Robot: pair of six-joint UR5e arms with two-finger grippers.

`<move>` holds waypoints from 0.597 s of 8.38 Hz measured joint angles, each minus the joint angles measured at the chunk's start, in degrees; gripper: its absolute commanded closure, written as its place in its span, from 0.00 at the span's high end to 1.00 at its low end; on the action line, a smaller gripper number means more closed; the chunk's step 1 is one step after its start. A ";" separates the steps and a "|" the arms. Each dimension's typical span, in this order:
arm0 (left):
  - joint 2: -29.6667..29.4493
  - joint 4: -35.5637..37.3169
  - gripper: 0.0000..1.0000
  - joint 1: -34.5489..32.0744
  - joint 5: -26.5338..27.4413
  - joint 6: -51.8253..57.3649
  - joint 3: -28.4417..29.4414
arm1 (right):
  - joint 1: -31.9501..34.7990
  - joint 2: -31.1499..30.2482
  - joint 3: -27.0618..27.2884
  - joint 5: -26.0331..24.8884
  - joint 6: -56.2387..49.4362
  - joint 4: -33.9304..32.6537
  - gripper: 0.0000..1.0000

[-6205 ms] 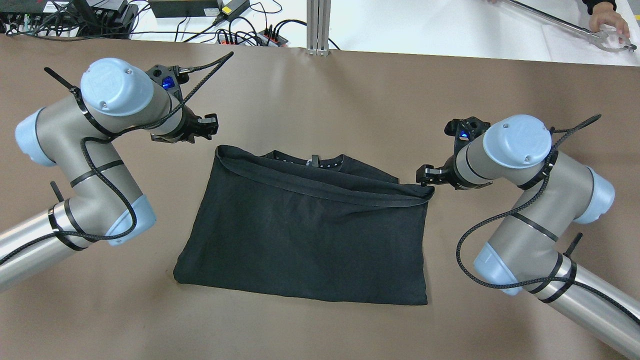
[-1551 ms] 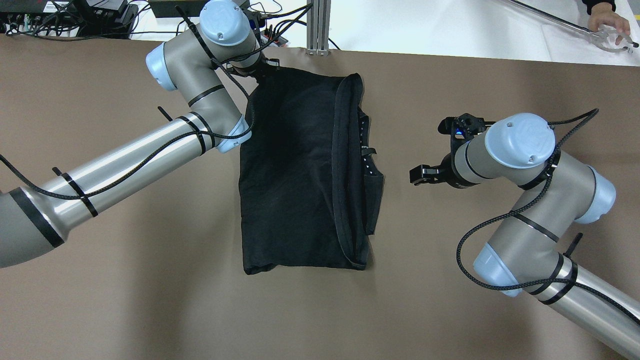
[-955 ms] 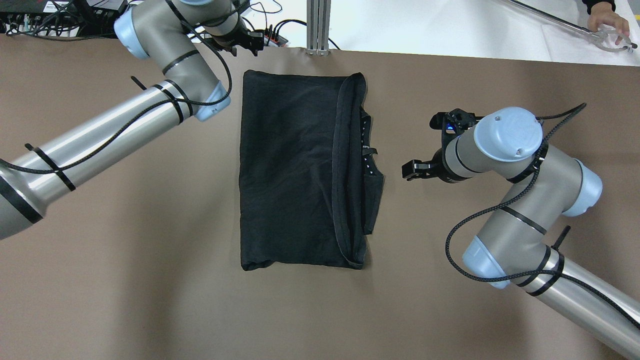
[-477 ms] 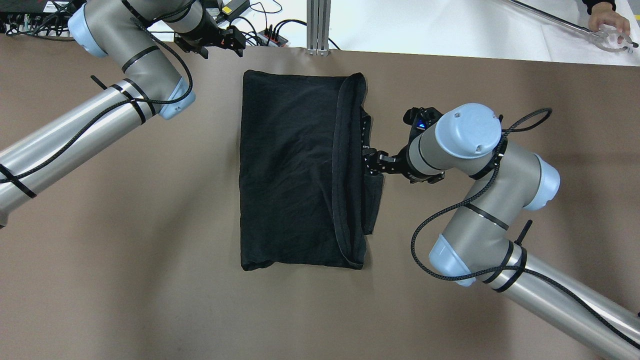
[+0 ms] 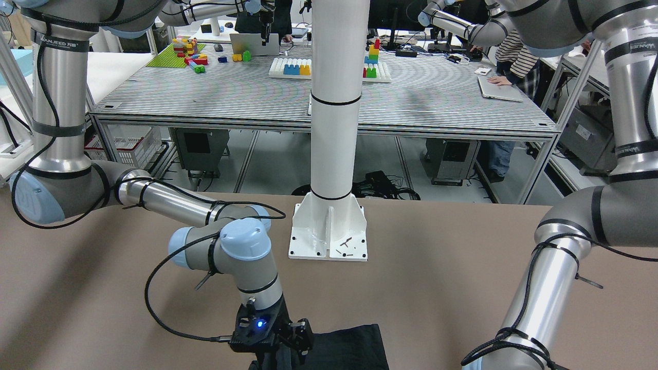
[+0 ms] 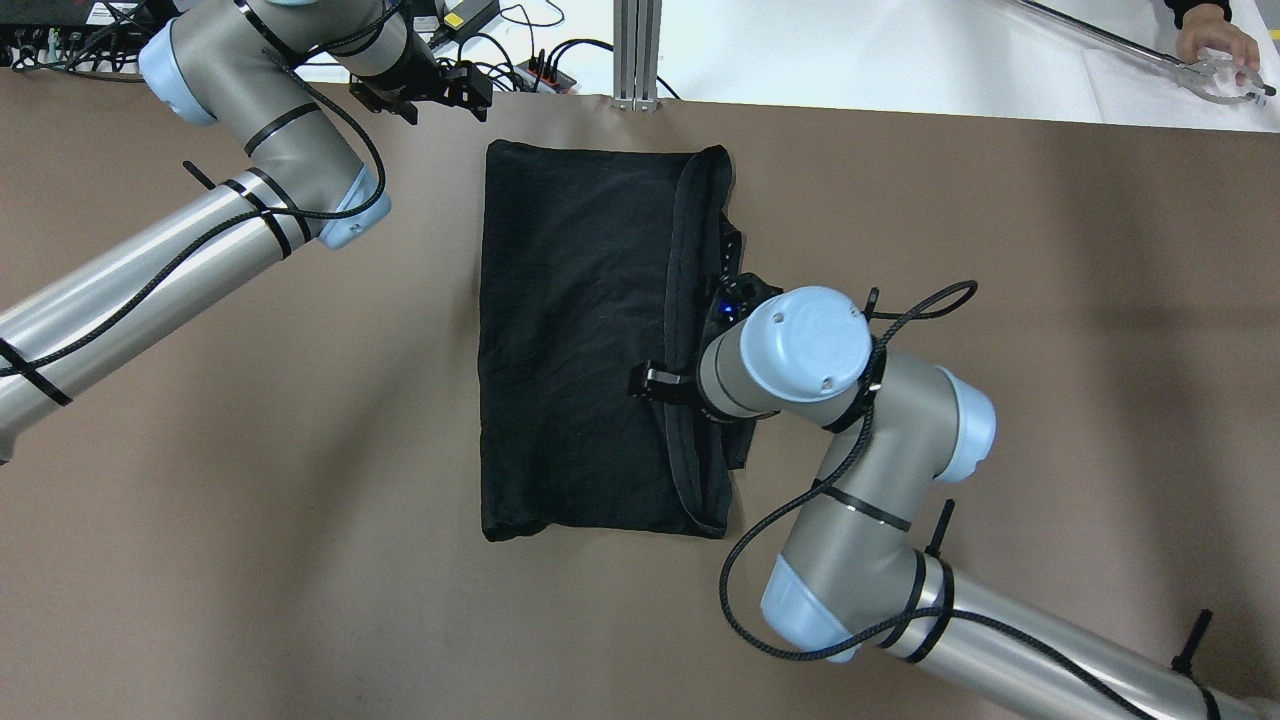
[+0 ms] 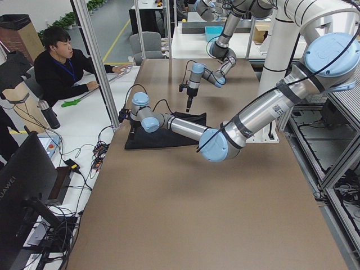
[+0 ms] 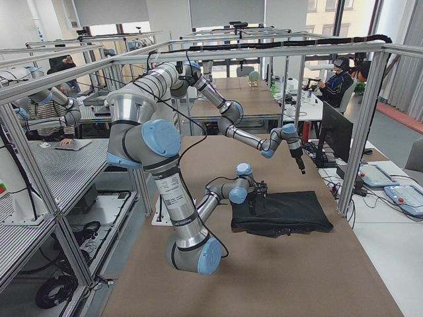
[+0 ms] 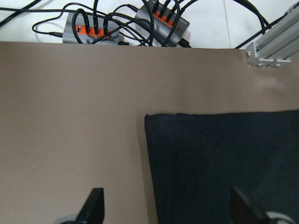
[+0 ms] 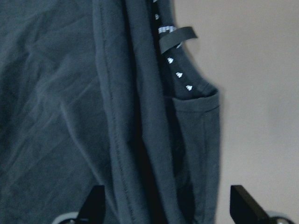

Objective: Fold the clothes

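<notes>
The left arm [image 6: 200, 245], which swung the cloth [image 6: 570, 340] round a quarter turn and laid it down, has let go within the last second or so and backed off. The left jaws hang released and empty, just past the cloth's corner farthest from the pillar [image 5: 334, 128]. The right arm [image 6: 800, 345], parked off to the side a moment ago, has come in over the cloth. The right jaws are spread wide with nothing between them, above the hem band [image 10: 117, 116], about midway along the cloth's length. I cannot tell whether they touch the fabric.

I read that as the turn being finished and the next fold about to start from the layered side, with the right arm doing the picking. Nothing is grasped yet.

The cloth lies flat on the desk [image 6: 1000, 250], straight out from the pillar and well apart from its base, with its long axis pointing away from the pillar. It is black, roughly rectangular and already doubled over. The hem band runs lengthwise along the robot's right side. From under it peep a collar [image 10: 182, 84] with small white marks, a tag loop [image 10: 177, 35] and a flap of the lower layer. The top face shows soft creases, and the corner nearest the pillar on the left bulges slightly.
</notes>
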 measured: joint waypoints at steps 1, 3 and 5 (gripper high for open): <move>0.27 0.00 0.95 -0.01 0.05 0.01 -0.36 | -2.69 1.14 -0.12 -3.10 -4.58 -1.77 0.86; 1.28 -0.04 0.95 -0.01 0.11 -0.04 -1.55 | -6.00 1.59 -0.37 -7.43 -17.49 -3.69 0.77; 1.84 -0.09 0.95 -0.02 0.12 -0.36 -2.24 | -6.79 0.88 -0.37 -8.57 -28.92 -4.43 0.75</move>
